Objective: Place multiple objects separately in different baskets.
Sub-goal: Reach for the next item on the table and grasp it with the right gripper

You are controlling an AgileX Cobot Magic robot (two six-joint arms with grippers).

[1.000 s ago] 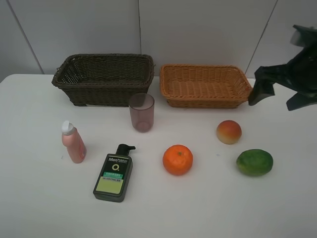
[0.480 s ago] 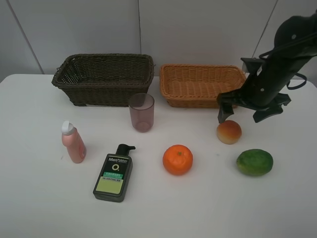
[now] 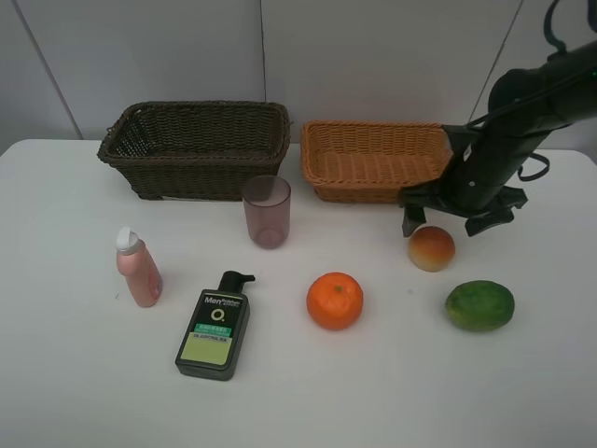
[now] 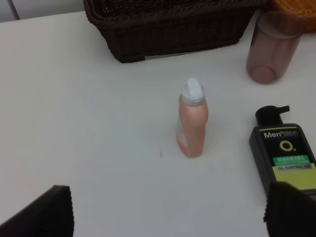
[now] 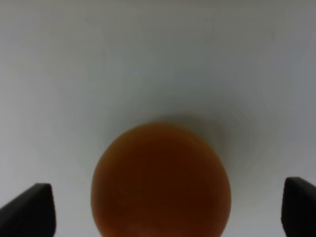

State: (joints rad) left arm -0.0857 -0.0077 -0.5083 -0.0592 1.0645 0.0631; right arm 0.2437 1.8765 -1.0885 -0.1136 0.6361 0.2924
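Note:
On the white table a red-yellow peach lies in front of the light tan basket. My right gripper hangs open just above and behind it. In the right wrist view the peach fills the space between the two dark fingertips, untouched. An orange and a green fruit lie nearer the front. My left gripper is open above the table, well short of the pink bottle and the pump bottle. It is out of the exterior view.
The dark brown basket stands at the back left, beside the tan one. The mauve cup stands upright in front of it. The pink bottle stands upright and the pump bottle lies flat at the front left.
My right arm has swung in from the right edge and come down over the peach, its jaws spread wide. None of the objects has moved.

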